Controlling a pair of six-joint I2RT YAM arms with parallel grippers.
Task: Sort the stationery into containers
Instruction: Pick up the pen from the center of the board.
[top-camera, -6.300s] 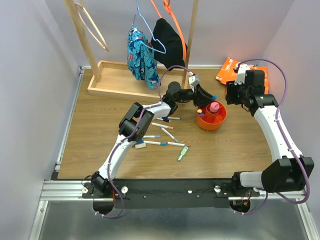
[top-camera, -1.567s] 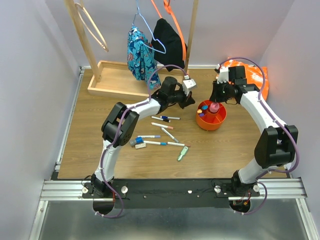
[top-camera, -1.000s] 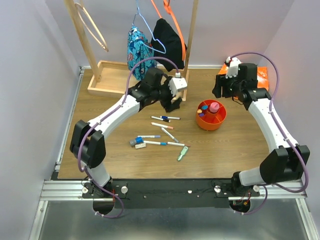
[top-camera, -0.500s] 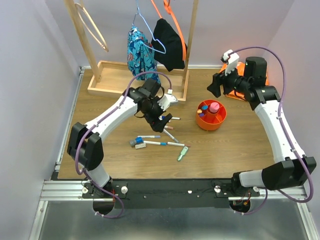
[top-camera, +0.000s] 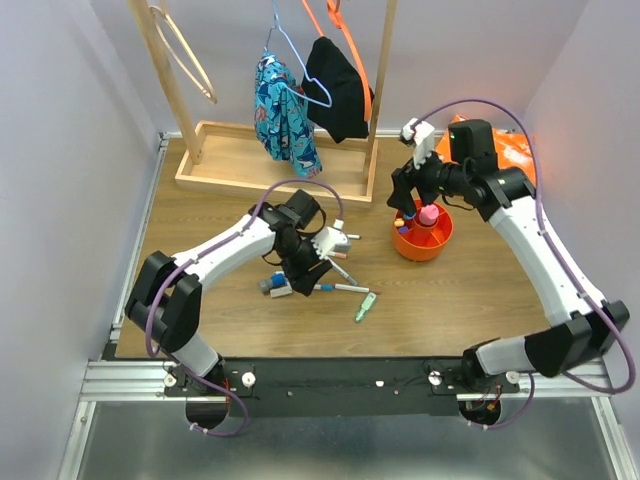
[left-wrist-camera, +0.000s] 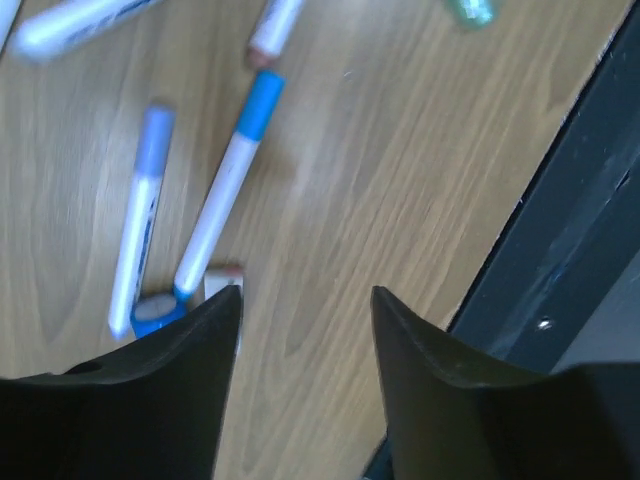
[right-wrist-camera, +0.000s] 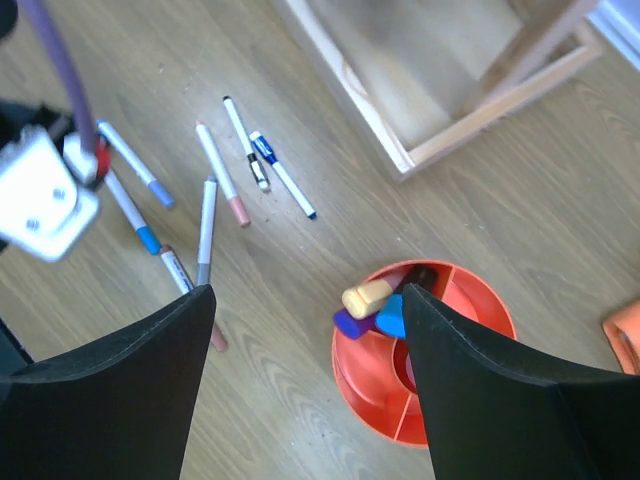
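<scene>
The orange cup (top-camera: 436, 247) stands right of centre with pink, yellow, purple and blue highlighters (right-wrist-camera: 370, 296) inside its dividers. My right gripper (top-camera: 404, 198) hovers open above the cup's (right-wrist-camera: 352, 385) far-left rim, holding nothing. Several thin pens (top-camera: 345, 288) lie loose on the wood left of the cup, with a mint-green piece (top-camera: 366, 306) nearest me. My left gripper (top-camera: 299, 270) hangs open low over that cluster. In the left wrist view a blue-capped pen (left-wrist-camera: 226, 208) and a pale-blue pen (left-wrist-camera: 141, 218) lie just beyond its empty fingers (left-wrist-camera: 225, 330).
A flat wooden tray base (top-camera: 232, 170) with rack posts stands at the back left, with patterned and black clothes (top-camera: 285, 115) hanging over it. An orange bag (top-camera: 512, 152) lies at the back right. The black front rail (left-wrist-camera: 570, 250) runs close to the left gripper.
The left arm swung from near the tray base toward me and down over the pens. The right arm moved left from the orange bag to above the cup.
</scene>
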